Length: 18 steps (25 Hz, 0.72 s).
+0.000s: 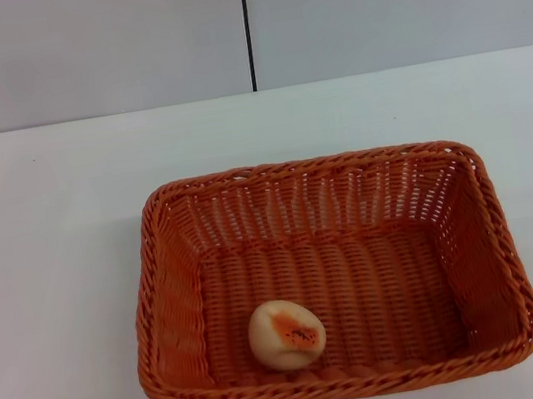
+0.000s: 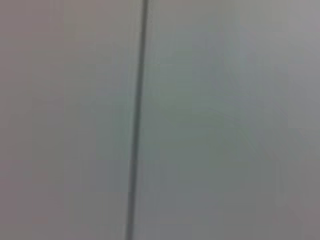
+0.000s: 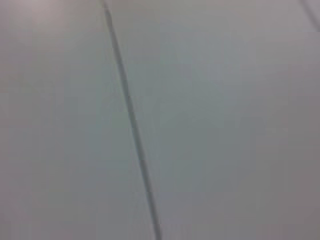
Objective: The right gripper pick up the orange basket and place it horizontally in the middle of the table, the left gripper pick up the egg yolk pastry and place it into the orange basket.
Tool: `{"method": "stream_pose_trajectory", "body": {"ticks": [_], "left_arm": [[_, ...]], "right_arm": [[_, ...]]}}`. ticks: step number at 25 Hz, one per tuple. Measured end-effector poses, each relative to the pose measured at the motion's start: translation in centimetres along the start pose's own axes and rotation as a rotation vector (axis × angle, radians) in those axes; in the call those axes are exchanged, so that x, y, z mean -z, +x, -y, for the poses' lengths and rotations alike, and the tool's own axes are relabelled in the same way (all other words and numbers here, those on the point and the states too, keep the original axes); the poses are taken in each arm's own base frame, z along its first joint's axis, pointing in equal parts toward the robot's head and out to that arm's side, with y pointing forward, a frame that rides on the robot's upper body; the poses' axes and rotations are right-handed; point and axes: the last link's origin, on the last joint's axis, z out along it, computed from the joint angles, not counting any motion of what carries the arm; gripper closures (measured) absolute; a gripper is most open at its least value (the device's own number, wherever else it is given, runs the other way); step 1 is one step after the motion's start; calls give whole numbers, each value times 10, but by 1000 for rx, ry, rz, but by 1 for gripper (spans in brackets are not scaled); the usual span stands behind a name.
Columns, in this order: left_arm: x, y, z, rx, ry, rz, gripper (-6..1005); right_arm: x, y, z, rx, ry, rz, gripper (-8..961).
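Note:
The orange basket (image 1: 472, 229) lies lengthwise across the middle of the white table (image 1: 50, 292), near its front edge. Inside it, at the front left of the woven floor, rests the egg yolk pastry (image 1: 286, 334), a pale round bun with an orange-red glazed patch facing up. Neither gripper shows in the head view. Both wrist views show only a plain grey wall with a dark vertical seam.
A grey wall with a dark vertical seam (image 1: 246, 27) stands behind the table's far edge. Bare white tabletop lies to the left, right and behind the basket.

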Motion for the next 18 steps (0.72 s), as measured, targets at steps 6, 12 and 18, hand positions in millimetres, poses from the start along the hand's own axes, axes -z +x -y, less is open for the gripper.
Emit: {"method": "stream_pose_trajectory", "body": {"ticks": [6,12,18], "left_arm": [[10,-9,1,-34,118,-6,202],[10,-12,7,2,177,1,202],[6,-25,10,51,246,54,202]], "right_arm": [[-5,13,0,16,34,-40,400],[-15,18,-2,14,11,-48,400],[-26,29,0,17,32,-89,400]]}}
